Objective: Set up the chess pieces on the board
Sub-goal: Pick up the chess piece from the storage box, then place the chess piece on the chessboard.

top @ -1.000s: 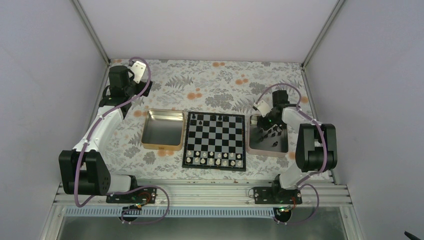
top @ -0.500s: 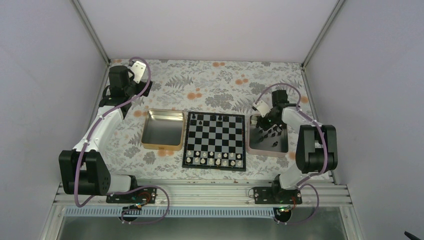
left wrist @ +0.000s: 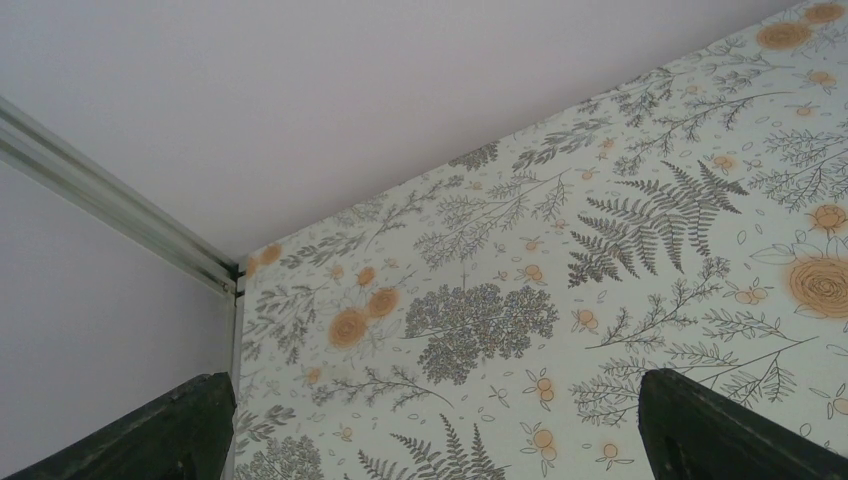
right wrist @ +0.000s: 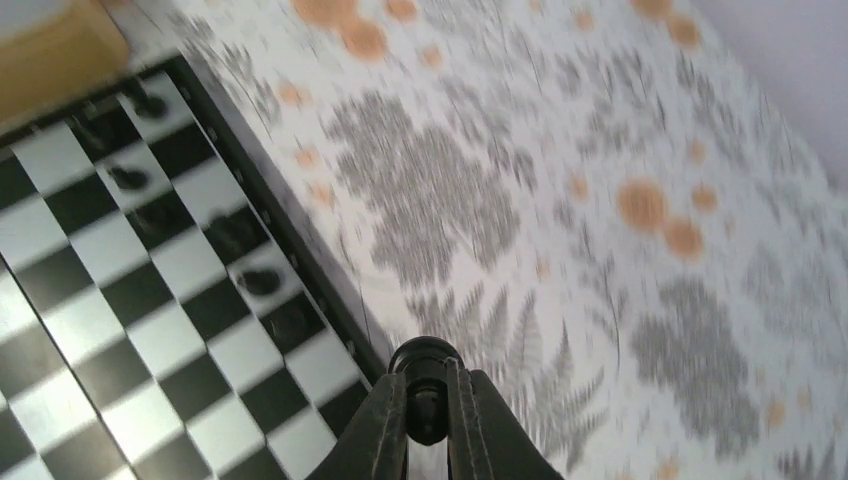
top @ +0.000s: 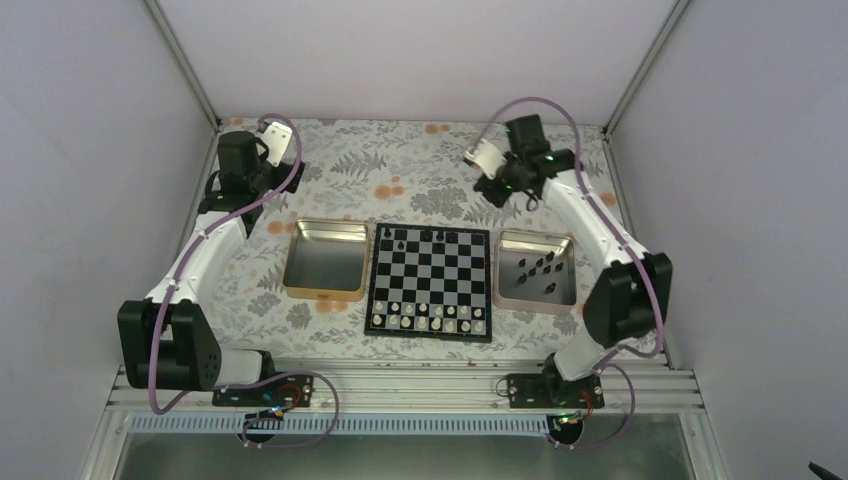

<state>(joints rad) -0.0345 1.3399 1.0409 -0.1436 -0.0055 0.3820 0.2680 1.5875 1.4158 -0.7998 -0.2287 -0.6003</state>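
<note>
The board (top: 430, 276) lies mid-table, with several black chess pieces (top: 425, 236) on its far row and small white pieces (top: 428, 316) along its near rows. More black chess pieces (top: 540, 265) lie in the silver tray (top: 536, 299) to its right. My right gripper (top: 526, 201) hangs raised beyond the board's far right corner. In the right wrist view the right gripper (right wrist: 428, 400) is shut on a black chess piece (right wrist: 425, 358), above the cloth just off the board (right wrist: 150, 300). My left gripper (left wrist: 440, 440) stands open and holds nothing, facing the table's far left corner.
An empty gold tray (top: 325, 293) sits against the board's left side. The floral cloth (top: 420, 165) covers the table, with walls close on three sides. The left arm (top: 205, 245) stretches along the left edge.
My right gripper shut on a black piece in the silver tray, then rose and swung to the far side past the board's corner. The left arm has not moved.
</note>
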